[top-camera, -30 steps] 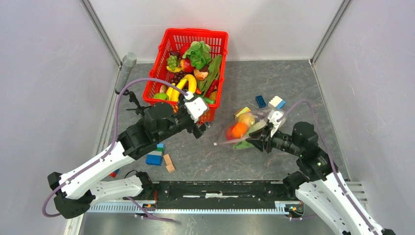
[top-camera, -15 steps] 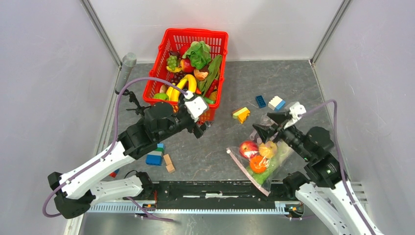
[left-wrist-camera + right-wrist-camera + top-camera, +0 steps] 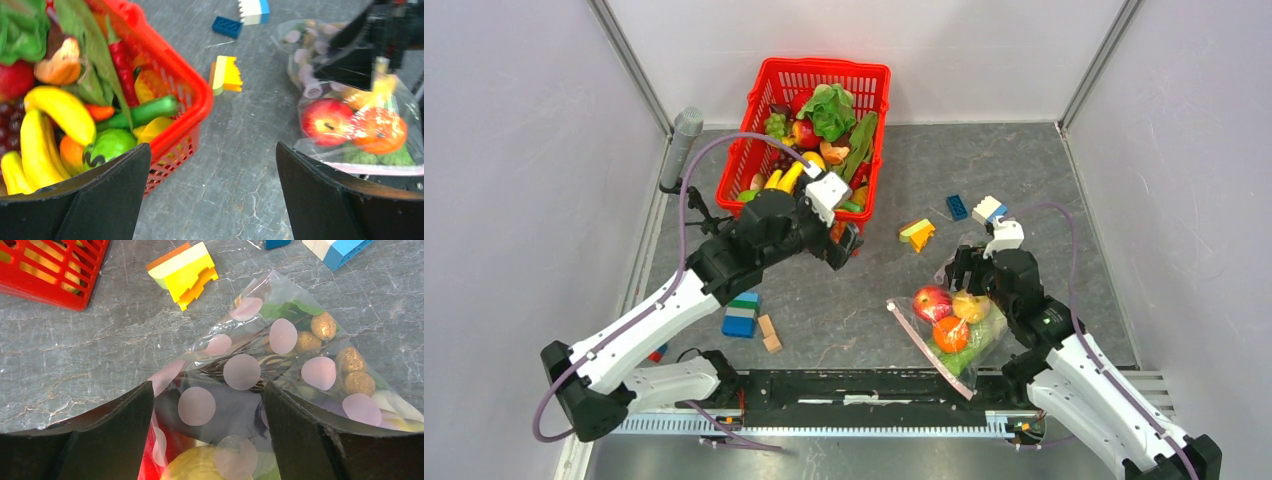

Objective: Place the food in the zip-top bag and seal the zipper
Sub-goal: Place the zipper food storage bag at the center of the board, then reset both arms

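Your zip-top bag (image 3: 969,322) lay at 5 o'clock on the table, long axis 1 to 7 o'clock, zipper (image 3: 929,349) facing 7. Right gripper (image 3: 207,430) gaped over its bottom end; left gripper (image 3: 212,195) also gaped.

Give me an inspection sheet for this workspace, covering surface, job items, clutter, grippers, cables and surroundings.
Surface: grey marbled table, no damage seen.
Job's things: zip-top bag lies by the right arm, holding apple, orange, yellow fruit, greens; zipper toward near edge, seal cannot tell; more food in red basket.
Clutter: building blocks scattered around bag and near left arm.
Grippers: left gripper open beside basket; right gripper open over bag's far end.
Cables: purple cable loops over each arm, no snag seen.
Surroundings: pale walls; grey cylinder in back left corner.
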You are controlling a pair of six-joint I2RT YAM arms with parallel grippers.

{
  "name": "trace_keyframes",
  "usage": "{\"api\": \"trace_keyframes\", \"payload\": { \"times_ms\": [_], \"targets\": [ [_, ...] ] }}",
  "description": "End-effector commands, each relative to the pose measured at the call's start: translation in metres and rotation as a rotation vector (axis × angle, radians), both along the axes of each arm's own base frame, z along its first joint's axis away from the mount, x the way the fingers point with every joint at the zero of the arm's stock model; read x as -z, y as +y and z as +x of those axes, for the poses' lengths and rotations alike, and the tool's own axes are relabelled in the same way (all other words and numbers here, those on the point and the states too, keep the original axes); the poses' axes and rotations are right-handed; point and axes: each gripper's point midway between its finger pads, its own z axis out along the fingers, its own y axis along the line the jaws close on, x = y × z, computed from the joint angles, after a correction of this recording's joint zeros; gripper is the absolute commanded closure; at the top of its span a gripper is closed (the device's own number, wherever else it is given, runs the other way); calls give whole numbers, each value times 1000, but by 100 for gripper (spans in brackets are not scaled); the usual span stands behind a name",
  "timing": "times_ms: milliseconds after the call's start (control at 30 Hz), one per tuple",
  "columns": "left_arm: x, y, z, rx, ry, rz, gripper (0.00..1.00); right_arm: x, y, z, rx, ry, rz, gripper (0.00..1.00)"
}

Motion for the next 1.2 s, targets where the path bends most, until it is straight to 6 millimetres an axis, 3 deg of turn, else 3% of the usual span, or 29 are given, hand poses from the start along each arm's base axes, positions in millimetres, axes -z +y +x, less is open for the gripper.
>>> {"api": "trace_keyframes", "payload": {
  "times_ms": [0, 100, 233, 367, 567, 700, 800, 900, 1167],
  "targets": [
    [-14, 8, 20, -99, 148, -168, 0, -28, -3, 9, 38, -78, 26, 14],
    [-20, 8, 24, -94, 190, -214, 0, -55, -13, 16, 85, -176, 15, 10],
    [-23, 13, 32, -156, 228, -251, 0, -83, -42, 25, 240, -276, -23, 5],
    [-22, 44, 55, -372, 243, -290, 0, -104, -72, 31, 389, -331, -118, 2],
    [-24, 87, 67, -642, 216, -314, 0, -131, -105, 41, 513, -335, -285, 2],
    [-23, 116, 67, -779, 173, -326, 0, -129, -117, 58, 481, -291, -272, 2],
    [-22, 127, 63, -822, 156, -324, 0, -114, -112, 67, 382, -234, -173, 2],
    [-21, 138, 61, -857, 130, -319, 0, -103, -91, 62, 275, -238, -86, 2],
    [-25, 148, 57, -872, 87, -314, 0, -124, -65, 42, 173, -454, 80, 2]
  ]
}}
